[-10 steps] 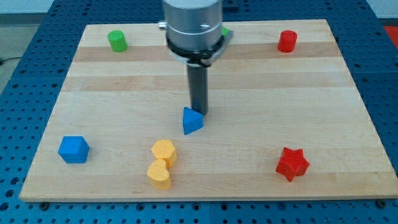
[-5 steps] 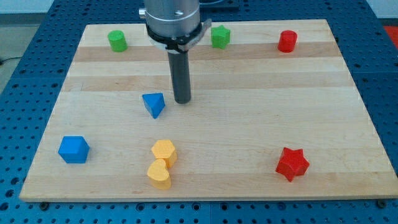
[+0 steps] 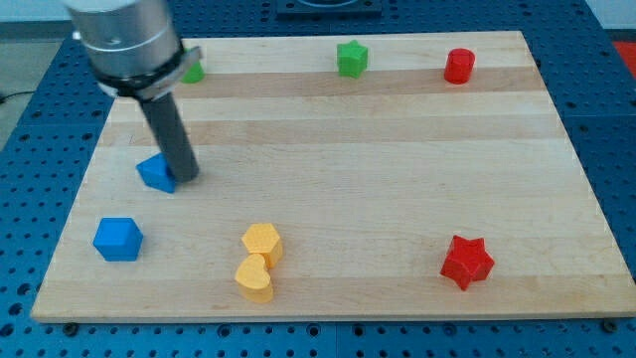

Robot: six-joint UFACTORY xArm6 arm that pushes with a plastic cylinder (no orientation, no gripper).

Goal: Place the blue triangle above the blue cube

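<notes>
The blue triangle (image 3: 155, 173) lies on the wooden board (image 3: 397, 179) at the view's left. The blue cube (image 3: 117, 239) sits below it, slightly to the left, near the board's lower left corner. My tip (image 3: 185, 177) touches the board right at the triangle's right side. The rod rises from there up to the arm's grey body at the view's top left.
A yellow hexagon block (image 3: 262, 243) and a yellow heart block (image 3: 254, 278) sit at the bottom middle. A red star (image 3: 466, 262) is at lower right. A green star (image 3: 351, 58), a red cylinder (image 3: 458, 66) and a partly hidden green block (image 3: 193, 72) line the top.
My tip has swept to the view's left, and the blue triangle has slid left ahead of it, from the board's middle to a spot above the blue cube.
</notes>
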